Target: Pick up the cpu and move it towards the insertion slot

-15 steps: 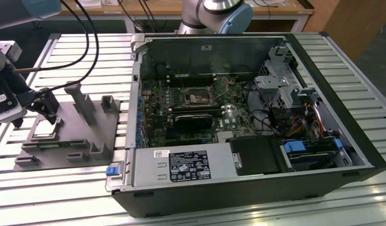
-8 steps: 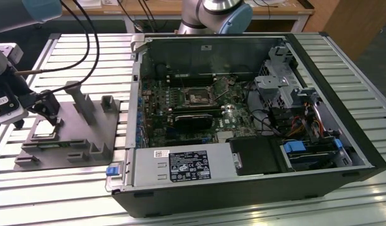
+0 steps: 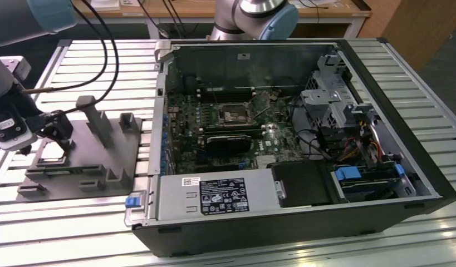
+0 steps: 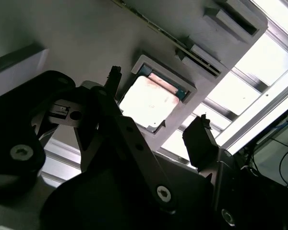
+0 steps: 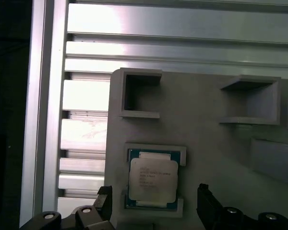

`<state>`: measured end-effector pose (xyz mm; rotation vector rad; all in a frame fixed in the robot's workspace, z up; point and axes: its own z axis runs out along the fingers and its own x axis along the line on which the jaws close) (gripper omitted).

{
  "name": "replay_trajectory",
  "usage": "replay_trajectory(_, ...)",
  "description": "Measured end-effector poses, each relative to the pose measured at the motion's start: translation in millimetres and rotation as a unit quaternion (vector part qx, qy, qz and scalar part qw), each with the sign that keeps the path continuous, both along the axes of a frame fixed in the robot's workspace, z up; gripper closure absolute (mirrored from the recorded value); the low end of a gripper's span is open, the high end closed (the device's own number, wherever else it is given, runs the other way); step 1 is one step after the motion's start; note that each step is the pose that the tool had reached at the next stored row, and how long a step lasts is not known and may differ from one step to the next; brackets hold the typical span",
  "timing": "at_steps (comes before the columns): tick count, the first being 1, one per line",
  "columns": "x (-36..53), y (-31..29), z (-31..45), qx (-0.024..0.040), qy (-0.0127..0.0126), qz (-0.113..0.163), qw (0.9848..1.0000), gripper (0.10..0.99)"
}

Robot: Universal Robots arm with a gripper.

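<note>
Over the exterior view's left side:

- Arm [image 3: 5, 105]: hanging above a grey fixture plate [image 3: 101, 167], which is lying on the slatted desk [image 3: 101, 61].
- Jaws: pointing down at the plate's outer side. They are standing wide open and gripping nothing.
- Cpu [image 5: 152, 179]: lying flat, metal top up, in a shallow framed pocket of the plate.
  - It is sitting directly beneath the open jaws, between the two fingers.
  - In the first wrist view one fingertip [image 5: 104, 197] is standing off one side edge and its partner off the opposite edge, with bare plate showing on each side. Both are apart from the chip, not touching it.
  - The closing line is running straight across the chip.
  - The chip is near-square, with no long axis worth listing, and its side edges are lying roughly parallel to the finger faces.
  - The second wrist view is showing the same bracketing, with the cpu [image 4: 146, 101] between dark finger links.

Moving toward the exterior view's right, well apart from the plate:

- Open case [image 3: 428, 183]: lying on its side on the desk.
- Slot [image 3: 234, 114]: sitting on the board inside the case, just beyond a black card [image 3: 228, 143].

Hidden or doubtful:

- The fingertips' height above the plate cannot be told.
- The pocket lips are covering two of the cpu's edges.
- The slot's frame is too small to judge as latched or open.
</note>
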<state>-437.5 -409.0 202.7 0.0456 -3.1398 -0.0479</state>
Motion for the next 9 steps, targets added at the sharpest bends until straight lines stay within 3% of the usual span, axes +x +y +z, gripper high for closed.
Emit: replay_trajectory(9,0.0,0.0,-6.5,0.0,0.0,0.0,1.0,0.29)
